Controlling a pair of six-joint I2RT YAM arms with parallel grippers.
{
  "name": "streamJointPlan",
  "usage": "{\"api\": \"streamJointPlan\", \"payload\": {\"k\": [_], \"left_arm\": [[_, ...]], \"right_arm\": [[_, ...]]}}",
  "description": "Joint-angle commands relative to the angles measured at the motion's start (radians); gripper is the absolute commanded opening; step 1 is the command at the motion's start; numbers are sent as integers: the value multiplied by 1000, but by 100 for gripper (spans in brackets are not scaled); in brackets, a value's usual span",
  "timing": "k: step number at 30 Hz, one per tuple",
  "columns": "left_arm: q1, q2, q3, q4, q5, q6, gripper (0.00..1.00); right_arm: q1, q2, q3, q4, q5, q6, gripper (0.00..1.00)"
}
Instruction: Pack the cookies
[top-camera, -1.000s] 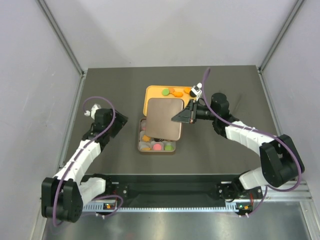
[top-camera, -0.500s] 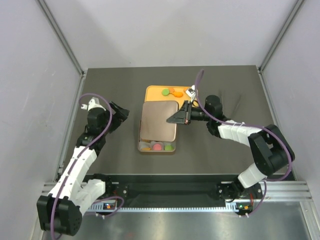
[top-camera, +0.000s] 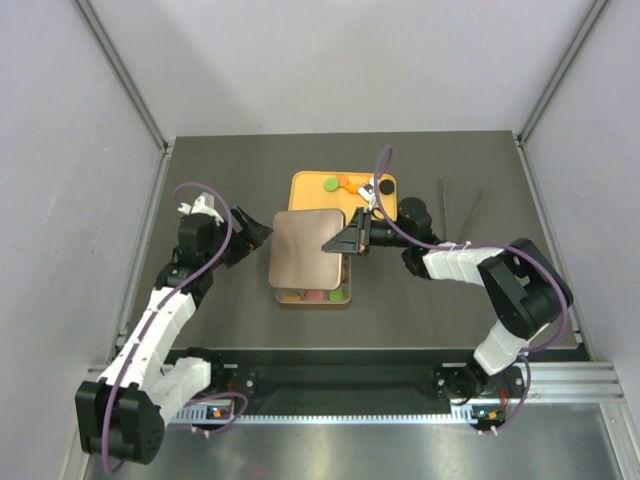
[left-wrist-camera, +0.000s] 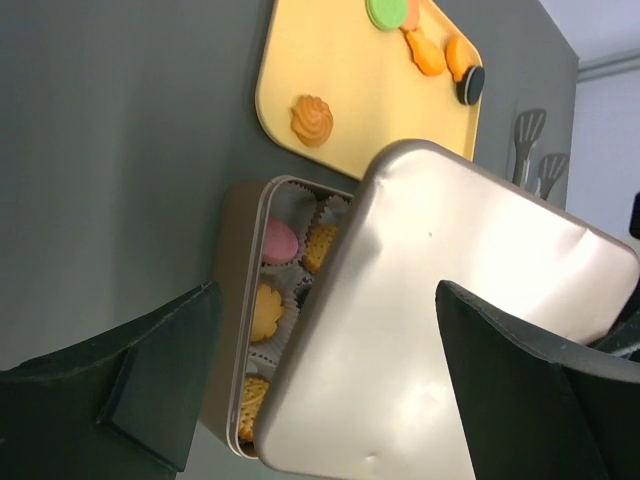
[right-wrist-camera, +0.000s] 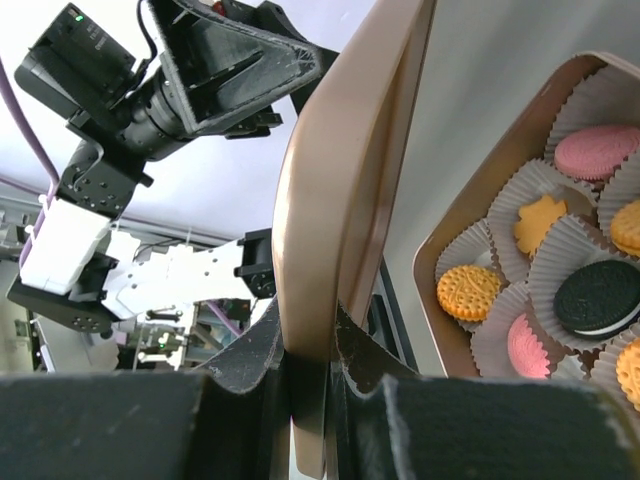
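A rose-gold tin (top-camera: 283, 293) holds cookies (right-wrist-camera: 597, 297) in white paper cups; pink, orange and black ones show in the right wrist view, and some in the left wrist view (left-wrist-camera: 267, 312). My right gripper (top-camera: 342, 243) is shut on the edge of the tin's lid (top-camera: 308, 249) and holds it tilted over the tin; the lid also shows in the wrist views (right-wrist-camera: 345, 220) (left-wrist-camera: 440, 330). More cookies (top-camera: 352, 184) lie on the orange tray (top-camera: 310, 193). My left gripper (top-camera: 255, 235) is open, just left of the lid, its jaws astride the lid's near edge in the left wrist view.
The tray stands behind the tin at the table's middle back. Metal tongs (left-wrist-camera: 528, 130) lie on the table to the right of the tray. Grey walls close in the table on three sides.
My right gripper has carried the lid leftward and lower over the tin, covering most of it. My left gripper has moved right toward the lid's left edge.
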Motion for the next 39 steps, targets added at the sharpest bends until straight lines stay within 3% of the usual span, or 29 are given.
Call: {"api": "streamJointPlan", "payload": {"k": [1,22,39], "left_arm": [[5,17,30,30,81,41,92],[1,139,19,25,155,86,91],[-42,218,26,47,147,87,91]], "right_arm": [[18,25,11,110,18,5,0],[-6,180,-40,363,-37,169,0],[-40,191,-86,360,-48,171,1]]}}
